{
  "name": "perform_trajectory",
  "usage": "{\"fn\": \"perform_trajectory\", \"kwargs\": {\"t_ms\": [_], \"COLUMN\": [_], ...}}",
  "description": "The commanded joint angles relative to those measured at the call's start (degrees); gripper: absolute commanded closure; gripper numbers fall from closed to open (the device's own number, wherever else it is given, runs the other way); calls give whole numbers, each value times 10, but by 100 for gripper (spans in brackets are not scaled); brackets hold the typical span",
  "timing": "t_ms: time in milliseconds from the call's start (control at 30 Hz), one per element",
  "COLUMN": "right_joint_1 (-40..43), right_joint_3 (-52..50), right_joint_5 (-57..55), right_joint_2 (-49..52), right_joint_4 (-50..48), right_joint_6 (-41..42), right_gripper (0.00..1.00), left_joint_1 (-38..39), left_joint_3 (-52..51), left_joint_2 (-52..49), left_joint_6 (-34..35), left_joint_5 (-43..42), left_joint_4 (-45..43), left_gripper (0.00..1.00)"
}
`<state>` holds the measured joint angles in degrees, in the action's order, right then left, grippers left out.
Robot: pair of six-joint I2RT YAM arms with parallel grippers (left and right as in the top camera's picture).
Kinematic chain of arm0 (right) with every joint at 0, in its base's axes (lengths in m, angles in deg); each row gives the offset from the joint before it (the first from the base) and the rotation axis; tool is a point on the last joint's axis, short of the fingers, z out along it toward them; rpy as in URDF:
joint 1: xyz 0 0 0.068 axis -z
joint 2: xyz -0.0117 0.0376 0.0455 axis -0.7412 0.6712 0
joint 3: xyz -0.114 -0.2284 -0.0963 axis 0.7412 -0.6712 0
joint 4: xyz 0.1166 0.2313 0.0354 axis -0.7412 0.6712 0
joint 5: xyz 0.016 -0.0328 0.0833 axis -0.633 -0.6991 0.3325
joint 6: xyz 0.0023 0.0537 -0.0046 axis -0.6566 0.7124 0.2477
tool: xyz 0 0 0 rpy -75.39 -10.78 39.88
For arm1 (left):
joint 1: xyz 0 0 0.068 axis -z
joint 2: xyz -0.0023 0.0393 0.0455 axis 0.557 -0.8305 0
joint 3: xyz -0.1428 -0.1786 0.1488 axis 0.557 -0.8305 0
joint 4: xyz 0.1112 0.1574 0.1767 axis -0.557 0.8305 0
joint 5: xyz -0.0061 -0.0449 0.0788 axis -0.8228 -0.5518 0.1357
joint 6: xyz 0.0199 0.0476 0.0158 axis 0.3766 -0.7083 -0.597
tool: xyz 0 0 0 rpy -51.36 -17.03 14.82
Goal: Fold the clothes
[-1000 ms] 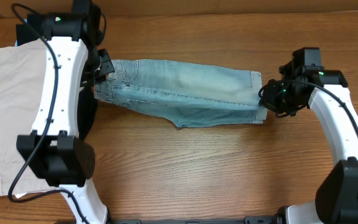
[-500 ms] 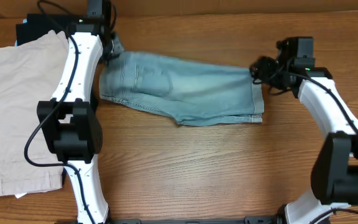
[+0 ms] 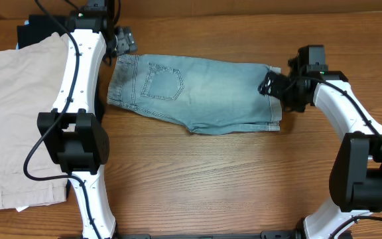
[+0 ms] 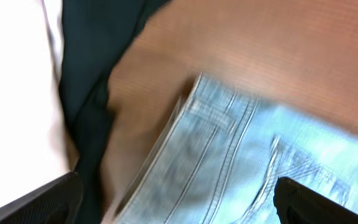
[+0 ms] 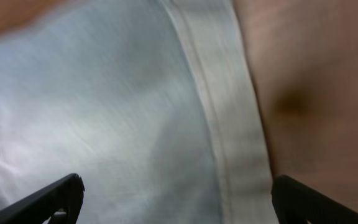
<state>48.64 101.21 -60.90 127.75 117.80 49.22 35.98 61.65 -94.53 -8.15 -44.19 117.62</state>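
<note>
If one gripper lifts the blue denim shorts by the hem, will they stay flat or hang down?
Probably they hang down: the denim shorts lie flat and limp, with uneven edges. The thick stitched hem looks somewhat stiffer, so it may give a firmer hold.

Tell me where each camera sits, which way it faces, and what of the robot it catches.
Overhead: fixed above the wooden table, looking straight down on the faded light-blue denim shorts lying flat; the left arm, the right arm and the beige shorts show.
Left wrist: on the left arm, looking down past its open left hand at the waistband corner and a dark garment.
Right wrist: on the right arm, looking down past its open right hand at the hem.
Shared: overhead and left wrist both show the stitched back pocket.
</note>
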Motion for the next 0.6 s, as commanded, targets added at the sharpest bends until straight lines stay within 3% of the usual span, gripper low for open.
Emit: {"fn": "perform_trajectory", "kwargs": {"t_ms": [0, 167, 333, 433, 567], "right_joint_1": [3, 3, 3, 3, 3], "right_joint_3": [-7, -52, -86, -102, -118], "right_joint_5": [-9, -20, -48, -64, -67], "right_joint_2": [-8, -8, -8, -8, -8], "right_joint_4": [29, 11, -23, -37, -51], "right_joint_6": [2, 2, 3, 16, 24], "right_gripper": [0, 2, 18, 21, 32], "left_joint_1": [-4, -3, -2, -2, -2], "left_joint_3": [14, 12, 12, 12, 12], "left_joint_2": [2, 2, 2, 2, 1], "left_joint_6": [-41, -51, -50, -51, -50], "left_joint_5": [-23, -28, -28, -28, -28], "left_joint_4": [43, 63, 63, 65, 67], "left_gripper": [0, 0, 0, 0, 0]}}
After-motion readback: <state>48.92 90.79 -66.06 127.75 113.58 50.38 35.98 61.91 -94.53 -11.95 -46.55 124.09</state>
